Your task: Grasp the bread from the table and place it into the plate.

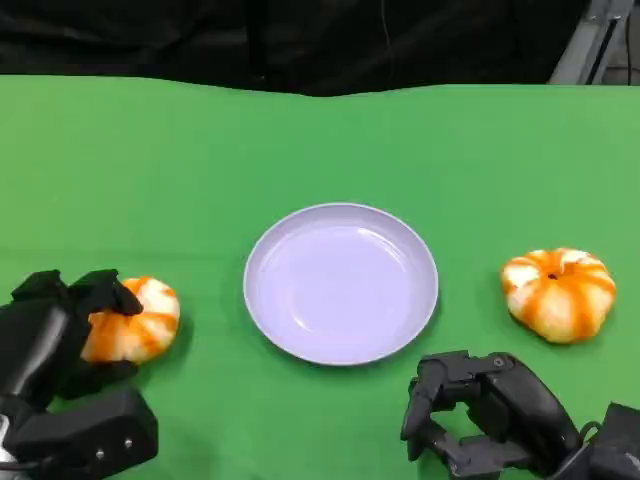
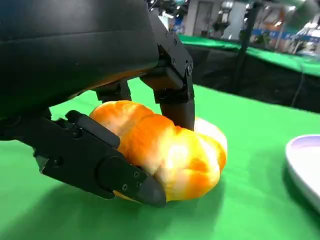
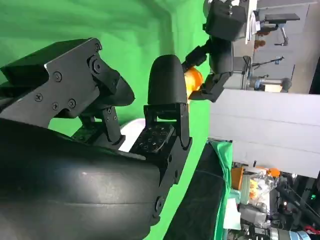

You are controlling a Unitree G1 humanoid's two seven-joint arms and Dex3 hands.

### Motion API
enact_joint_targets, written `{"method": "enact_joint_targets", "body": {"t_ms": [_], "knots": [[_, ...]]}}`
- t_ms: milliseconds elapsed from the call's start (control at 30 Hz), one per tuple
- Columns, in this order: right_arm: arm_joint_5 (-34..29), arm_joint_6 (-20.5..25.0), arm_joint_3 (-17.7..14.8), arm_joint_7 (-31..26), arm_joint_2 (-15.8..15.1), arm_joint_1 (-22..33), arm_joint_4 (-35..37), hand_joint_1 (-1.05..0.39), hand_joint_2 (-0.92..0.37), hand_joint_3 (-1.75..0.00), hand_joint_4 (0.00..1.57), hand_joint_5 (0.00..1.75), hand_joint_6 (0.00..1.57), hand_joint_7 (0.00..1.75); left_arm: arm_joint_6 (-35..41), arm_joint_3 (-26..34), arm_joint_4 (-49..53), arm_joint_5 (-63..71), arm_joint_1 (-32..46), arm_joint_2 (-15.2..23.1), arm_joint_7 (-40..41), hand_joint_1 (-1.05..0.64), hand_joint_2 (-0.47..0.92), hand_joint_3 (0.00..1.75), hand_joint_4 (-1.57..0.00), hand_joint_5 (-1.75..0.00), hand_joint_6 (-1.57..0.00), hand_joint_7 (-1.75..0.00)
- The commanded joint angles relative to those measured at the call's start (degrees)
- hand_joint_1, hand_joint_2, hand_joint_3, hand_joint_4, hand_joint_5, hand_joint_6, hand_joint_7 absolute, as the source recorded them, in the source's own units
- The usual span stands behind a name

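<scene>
Bread (image 2: 165, 150), the orange-and-white pumpkin-shaped bun at the near left of the green bench (image 1: 200, 160), sat between the fingers of the left robot hand (image 1: 60, 335), one dark finger (image 2: 100, 160) pressed along its near flank and another (image 2: 177, 100) touching its far side, so that hand appeared to be closed on it while it rested on the cloth. Its lobed, glossy crust looked soft and light, likely to dent under a hard squeeze and perhaps a little slick, so a gentle hold across the widest part of the sides, low on the lobes, seemed the safest place to take it. How firmly the fingers gripped, and whether the underside had left the bench at all, could not be made out, since the black shell of the hand covered much of the bun in the wrist view. At the near right the right robot hand (image 1: 480, 415) hovered over the bench with its fingers curled inward around nothing. Farther in, the pale lilac plate (image 1: 300, 335) lay at the centre, bare, well apart from both buns. A second bun (image 1: 558, 293) lay to the right of the plate, untouched. Beyond the bench edge the background was dark and indistinct.
</scene>
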Motion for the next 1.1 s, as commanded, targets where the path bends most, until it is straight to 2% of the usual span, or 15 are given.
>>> {"method": "enact_joint_targets", "body": {"t_ms": [33, 67, 100, 200, 267, 367, 433, 667, 833, 900, 1100], "knots": [[0.0, -0.6, -0.5, 0.0, -0.7, -0.2, 0.2, 0.12, -0.58, -1.07, 0.91, 1.38, 0.91, 1.1, 0.5, 0.8, -1.1, 0.4, 1.1, 1.8, 0.8, 0.02, 0.77, 0.0, -0.62, -1.69, -0.66, -1.36], [0.0, -0.6, -0.5, 0.0, -0.7, -0.2, 0.2, 0.12, -0.58, -1.07, 0.91, 1.38, 0.91, 1.1, 0.6, 0.8, -1.2, 0.4, 1.1, 1.8, 0.7, 0.02, 0.77, 0.0, -0.62, -1.69, -0.66, -1.36], [0.0, -0.6, -0.5, 0.0, -0.6, -0.3, 0.3, 0.12, -0.58, -1.07, 0.91, 1.38, 0.91, 1.1, 1.1, 1.6, -5.6, 0.4, 2.5, 2.7, 0.3, 0.02, 0.77, 0.0, -0.62, -1.69, -0.66, -1.36], [0.1, -0.6, -0.6, 0.0, -0.5, -0.4, 0.4, 0.12, -0.58, -1.07, 0.91, 1.38, 0.91, 1.1, 2.7, 3.3, -13.9, 0.4, 5.3, 4.1, -1.1, -0.04, 0.79, 0.01, -0.61, -1.64, -0.7, -1.24], [0.1, -0.6, -0.6, 0.0, -0.5, -0.5, 0.4, 0.12, -0.58, -1.08, 0.91, 1.38, 0.91, 1.11, 3.7, 3.7, -15.6, 0.4, 6.1, 4.1, -1.9, -0.05, 0.79, 0.01, -0.61, -1.64, -0.7, -1.22], [-0.7, -0.9, -0.5, -0.6, -0.4, -0.7, 0.7, 0.12, -0.57, -1.09, 0.91, 1.38, 0.92, 1.11, 5.3, 6.0, -27.7, -0.5, 9.0, 4.5, -5.6, -0.03, 0.8, 0.01, -0.6, -1.64, -0.71, -1.21], [-0.9, -0.8, -0.4, -0.9, -0.4, -0.7, 0.5, 0.12, -0.57, -1.09, 0.91, 1.39, 0.92, 1.11, 6.4, 6.9, -31.8, -0.6, 10.1, 4.1, -7.4, -0.01, 0.8, 0.01, -0.6, -1.63, -0.71, -1.19], [-1.1, -0.8, -0.4, -1.1, -0.4, -0.7, 0.4, 0.12, -0.57, -1.1, 0.91, 1.39, 0.91, 1.12, 7.9, 8.4, -34.8, -0.3, 11.5, 3.4, -9.8, -0.01, 0.8, 0.0, -0.6, -1.62, -0.71, -1.18], [-2.1, -1.7, -0.2, -2.1, -0.1, -1.1, 0.9, 0.13, -0.56, -1.11, 0.92, 1.38, 0.91, 1.11, 7.1, 7.0, -38.2, 0.6, 8.2, 0.7, -11.6, 0.0, 0.83, 0.01, -0.6, -1.6, -0.71, -1.17], [-2.2, -1.6, -0.1, -2.2, 0.1, -1.2, 1.1, 0.12, -0.56, -1.1, 0.93, 1.37, 0.91, 1.11, 6.5, 6.2, -37.5, 1.0, 6.7, -0.5, -11.9, -0.01, 0.82, 0.01, -0.55, -1.65, -0.66, -1.24], [-1.6, -1.6, -0.1, -1.8, 0.3, -1.2, 1.3, 0.13, -0.56, -1.1, 0.93, 1.37, 0.92, 1.1, 5.1, 5.4, -35.4, 1.7, 4.5, -2.2, -12.2, -0.01, 0.83, 0.0, -0.55, -1.66, -0.62, -1.32]]}}
